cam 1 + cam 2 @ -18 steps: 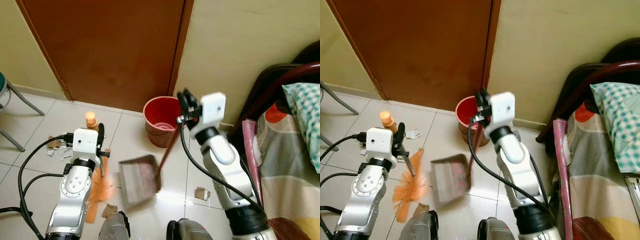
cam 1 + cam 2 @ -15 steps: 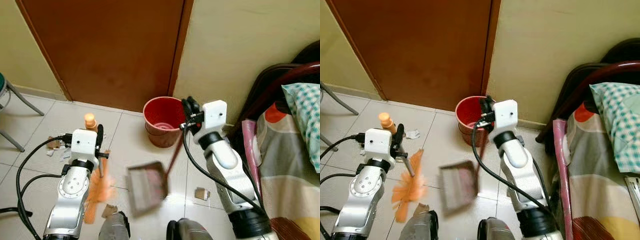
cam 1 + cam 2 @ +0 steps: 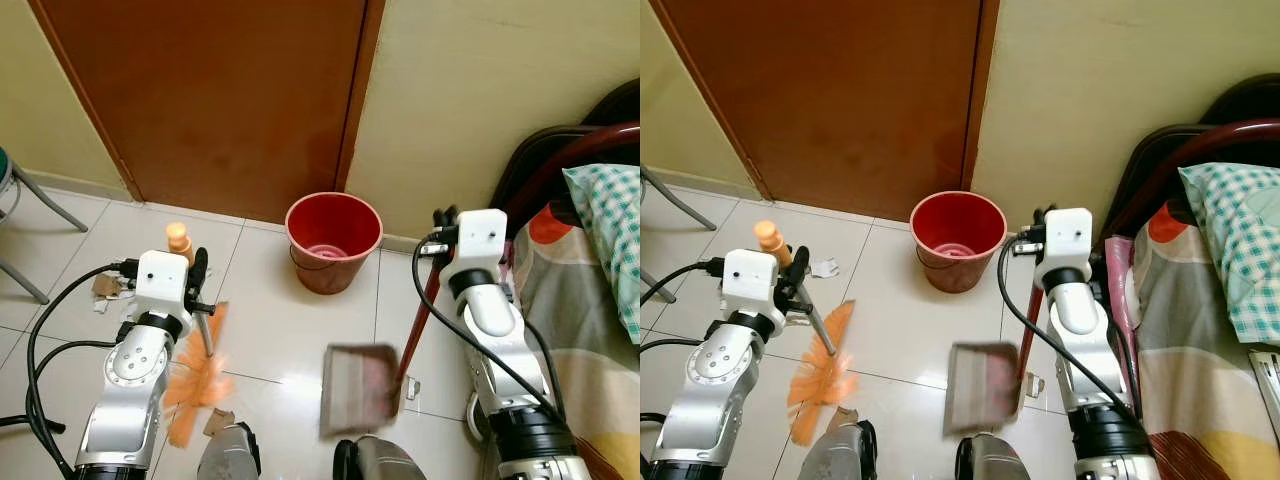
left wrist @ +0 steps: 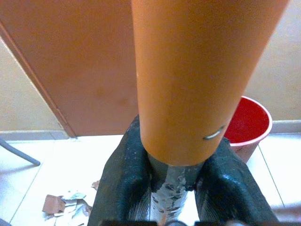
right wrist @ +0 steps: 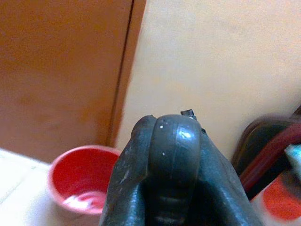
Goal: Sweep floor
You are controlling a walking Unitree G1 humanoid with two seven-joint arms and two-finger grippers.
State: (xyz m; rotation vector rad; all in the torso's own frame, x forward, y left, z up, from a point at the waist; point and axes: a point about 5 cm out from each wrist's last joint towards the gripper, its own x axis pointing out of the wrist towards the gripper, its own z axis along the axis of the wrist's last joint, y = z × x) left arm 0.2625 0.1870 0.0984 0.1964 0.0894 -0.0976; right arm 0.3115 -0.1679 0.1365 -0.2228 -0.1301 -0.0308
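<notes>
Left eye view: right gripper (image 3: pixel 437 232) grasps the dustpan (image 3: pixel 360 388); left gripper (image 3: pixel 197 288) clenches the broom (image 3: pixel 197 375), scraps (image 3: pixel 112 290) lying leftward, nearer it.

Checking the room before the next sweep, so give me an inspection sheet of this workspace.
Surface: pale tiled floor, glossy.
Job's things: orange broom in the left gripper, bristles on the floor; dustpan, blurred, by its long handle in the right gripper; red bucket by the door.
Clutter: cardboard scraps beside the left arm, another piece by the bristles.
Grippers: both shut on their handles.
Cables: black cables loop along both arms.
Surroundings: brown door, bed at right, chair leg at left.
</notes>
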